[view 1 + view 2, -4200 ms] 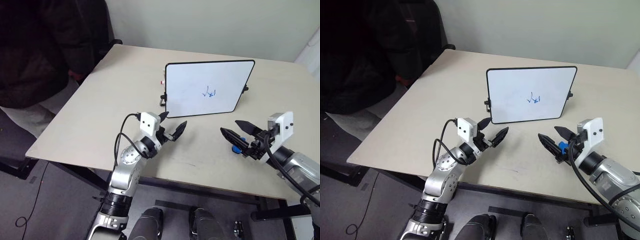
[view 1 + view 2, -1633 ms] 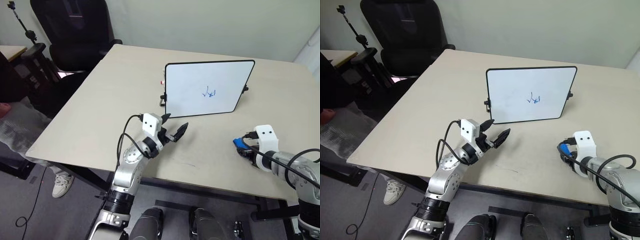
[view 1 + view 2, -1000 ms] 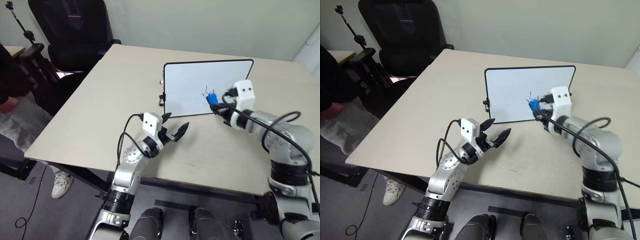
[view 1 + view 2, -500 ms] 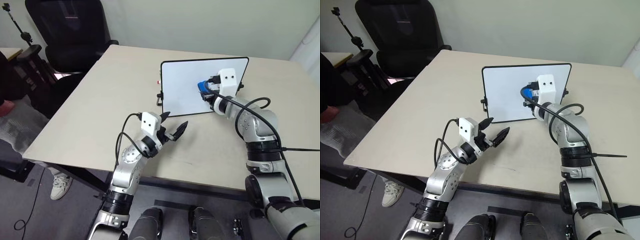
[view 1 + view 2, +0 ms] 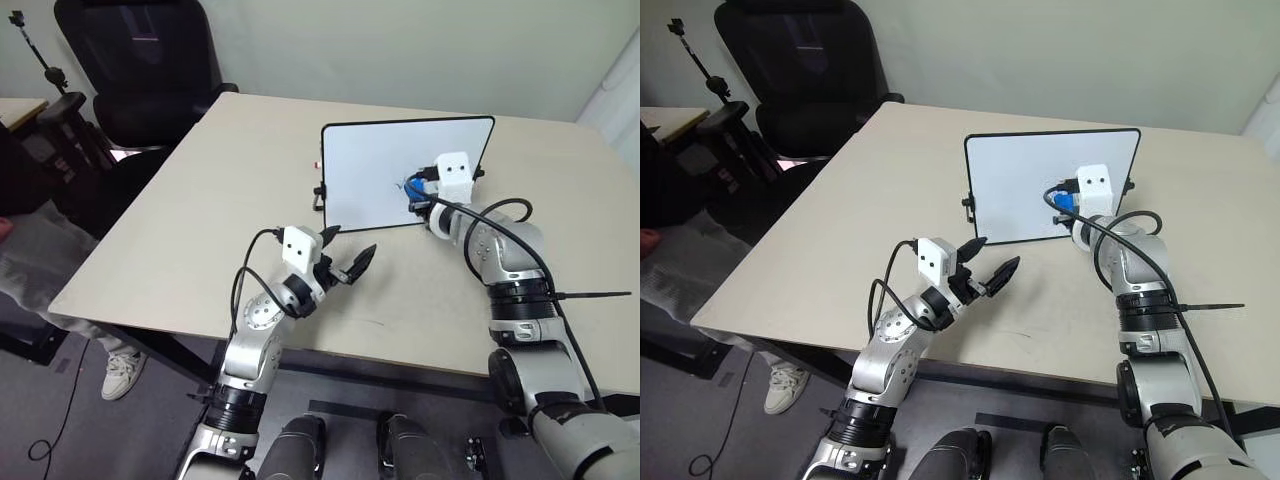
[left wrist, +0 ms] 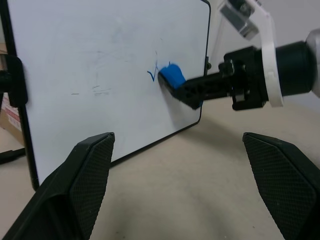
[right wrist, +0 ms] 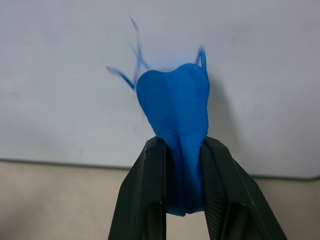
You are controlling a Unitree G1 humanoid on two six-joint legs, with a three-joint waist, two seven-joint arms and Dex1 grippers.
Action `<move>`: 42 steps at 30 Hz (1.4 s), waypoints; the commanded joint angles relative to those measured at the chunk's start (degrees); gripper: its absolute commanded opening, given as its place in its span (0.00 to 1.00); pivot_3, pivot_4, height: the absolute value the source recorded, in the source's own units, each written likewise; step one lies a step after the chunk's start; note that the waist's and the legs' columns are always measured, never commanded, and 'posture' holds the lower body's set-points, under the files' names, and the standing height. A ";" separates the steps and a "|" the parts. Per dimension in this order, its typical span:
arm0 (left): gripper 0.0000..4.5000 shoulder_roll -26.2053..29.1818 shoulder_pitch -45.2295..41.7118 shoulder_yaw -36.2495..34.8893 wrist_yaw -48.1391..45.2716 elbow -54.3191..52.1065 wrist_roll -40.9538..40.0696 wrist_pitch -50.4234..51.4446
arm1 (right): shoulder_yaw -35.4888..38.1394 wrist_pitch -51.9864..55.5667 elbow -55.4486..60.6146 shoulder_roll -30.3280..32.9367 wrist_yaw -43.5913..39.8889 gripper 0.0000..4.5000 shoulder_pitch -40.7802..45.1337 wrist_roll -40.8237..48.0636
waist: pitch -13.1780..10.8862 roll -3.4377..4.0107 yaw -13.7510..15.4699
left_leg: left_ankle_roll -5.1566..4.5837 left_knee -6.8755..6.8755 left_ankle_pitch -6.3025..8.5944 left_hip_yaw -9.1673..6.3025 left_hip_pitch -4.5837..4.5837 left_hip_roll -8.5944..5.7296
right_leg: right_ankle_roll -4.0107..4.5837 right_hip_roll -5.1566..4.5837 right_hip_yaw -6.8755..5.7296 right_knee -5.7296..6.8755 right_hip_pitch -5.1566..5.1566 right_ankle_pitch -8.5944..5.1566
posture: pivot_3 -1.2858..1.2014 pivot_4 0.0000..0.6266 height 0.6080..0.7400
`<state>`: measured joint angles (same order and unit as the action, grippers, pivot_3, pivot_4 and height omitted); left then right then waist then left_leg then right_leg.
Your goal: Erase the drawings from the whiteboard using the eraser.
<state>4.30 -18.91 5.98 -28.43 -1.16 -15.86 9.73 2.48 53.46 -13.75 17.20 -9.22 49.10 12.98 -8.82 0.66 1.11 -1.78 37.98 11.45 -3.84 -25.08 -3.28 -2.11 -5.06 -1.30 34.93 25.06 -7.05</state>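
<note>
Glossy whiteboard (image 6: 100, 65); soft matt eraser (image 7: 175, 110); textured fingertips (image 6: 85, 170).

Head pair: high above the near edge of the table (image 5: 180, 220), facing forward and down on the whiteboard (image 5: 370, 170); far enough to take in the office chair (image 5: 140, 60) behind it.

Left wrist view: low over the table, near the whiteboard (image 6: 100, 75), facing its front at a slant.

Right wrist view: hard against the whiteboard (image 7: 260, 60), square on.

All views share the whiteboard's lower face.

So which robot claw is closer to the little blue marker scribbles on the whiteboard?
Right. The right gripper presses the bright blue eraser against the scribbles; the left gripper hovers open, well short of the board.
</note>
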 commanded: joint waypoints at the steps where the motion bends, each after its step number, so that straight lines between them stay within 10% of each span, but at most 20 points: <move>1: 1.00 -0.13 -0.73 0.15 -0.03 -1.78 -0.16 -0.47 | -1.05 1.97 0.19 0.47 -0.75 0.18 0.41 -1.14 | 0.00 0.00 -0.09 | 0.00 -0.01 0.00 0.00 0.00 0.00 | 0.00 0.00 0.00 0.00 0.01 0.00 | 0.52 0.24 1.00; 42: 1.00 0.31 -0.41 -1.06 0.19 -2.57 -0.79 -0.23 | -1.35 4.06 -0.26 -1.52 -3.62 0.18 5.50 -1.12 | -0.06 0.11 -1.09 | 0.06 -0.04 -0.05 0.02 -0.26 0.03 | 0.23 0.02 -0.02 0.00 0.42 0.20 | 0.52 0.24 1.00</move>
<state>4.61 -18.97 5.19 -28.37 -1.23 -16.14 9.84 2.13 57.04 -15.73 16.23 -11.39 54.16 11.50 -8.88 0.77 0.02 -1.71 37.94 11.40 -3.83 -25.34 -3.24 -1.88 -5.04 -1.33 34.93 25.47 -6.85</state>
